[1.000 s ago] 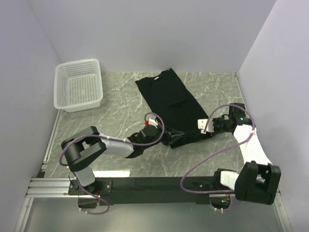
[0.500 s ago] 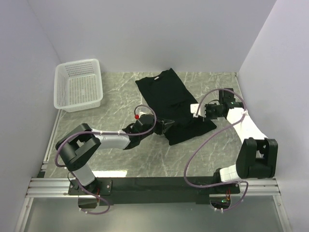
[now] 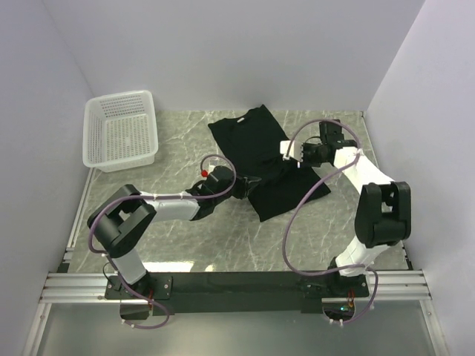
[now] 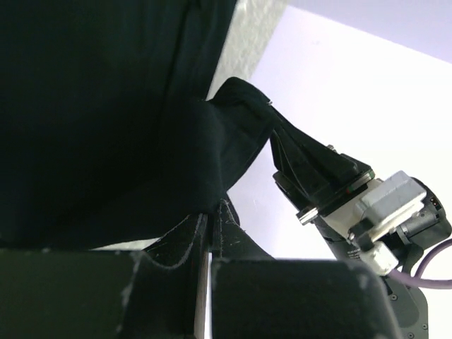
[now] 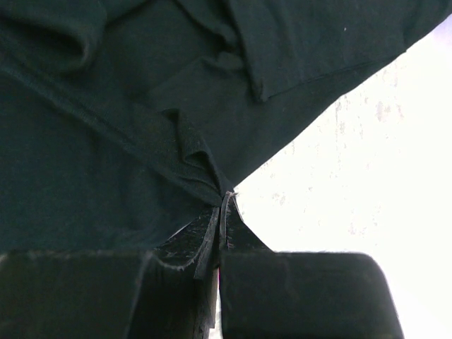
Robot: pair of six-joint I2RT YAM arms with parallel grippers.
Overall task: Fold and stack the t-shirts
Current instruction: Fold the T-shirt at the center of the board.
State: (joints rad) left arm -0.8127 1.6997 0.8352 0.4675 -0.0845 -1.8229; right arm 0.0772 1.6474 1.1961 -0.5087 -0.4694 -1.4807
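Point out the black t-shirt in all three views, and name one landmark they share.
Top external: black t-shirt spread at mid-table.
Left wrist: fills the upper left.
Right wrist: covers the top and left.
Shared landmark: marbled table, a top strip in the left wrist view, washed-out at right in the right wrist view.

Black-and-white jointed arms (image 3: 171, 210) carry looping purple cables (image 3: 285, 241) and black fingers (image 4: 106, 296).

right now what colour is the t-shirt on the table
Black. The t-shirt shows best in the top external view.
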